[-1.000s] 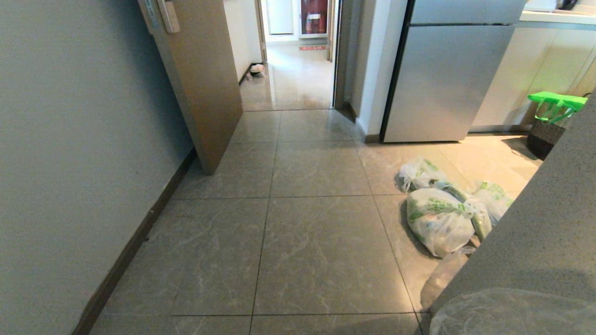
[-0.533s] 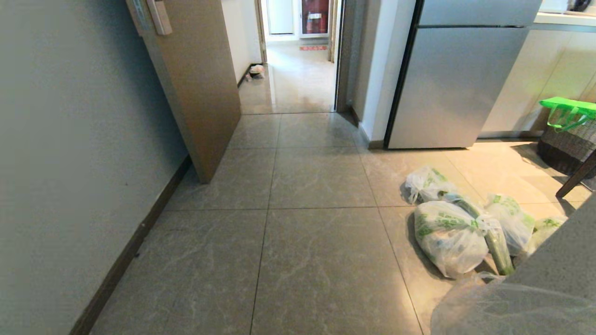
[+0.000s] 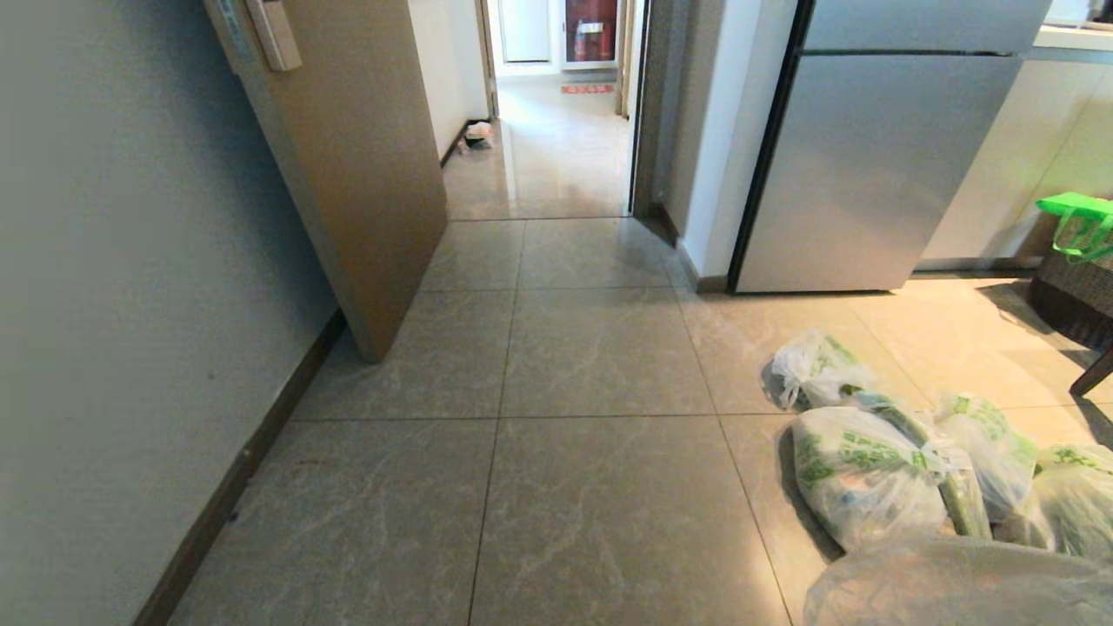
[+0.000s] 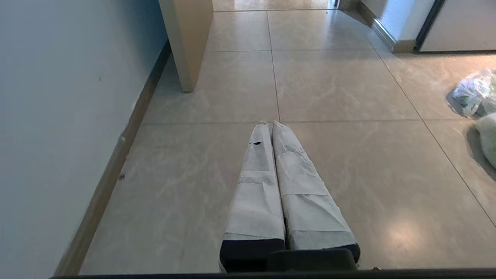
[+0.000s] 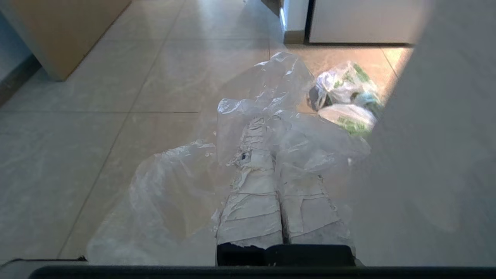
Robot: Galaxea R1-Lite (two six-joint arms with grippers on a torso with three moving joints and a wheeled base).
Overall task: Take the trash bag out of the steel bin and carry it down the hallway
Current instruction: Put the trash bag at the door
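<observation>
The trash bag [image 3: 956,582], clear and crinkly, shows at the lower right edge of the head view. In the right wrist view it drapes over and around my right gripper [image 5: 267,124], whose taped white fingers are shut on the trash bag [image 5: 174,193]. My left gripper [image 4: 271,124] hangs over bare floor tiles, shut with nothing in it. The hallway [image 3: 556,148] lies ahead through the doorway, with shiny grey tiles. The steel bin is out of view.
An open tan wooden door [image 3: 365,174] stands left of the doorway, against a plain wall with dark baseboard. A steel fridge [image 3: 869,174] stands right of it. Several white-and-green grocery bags [image 3: 869,478] lie on the floor. A green-lined basket [image 3: 1078,252] is at far right.
The whole head view has shifted: the door has slid left, the grocery bags lower and nearer, and the grey slab on the right has left the picture. The camera moved, not the things.
</observation>
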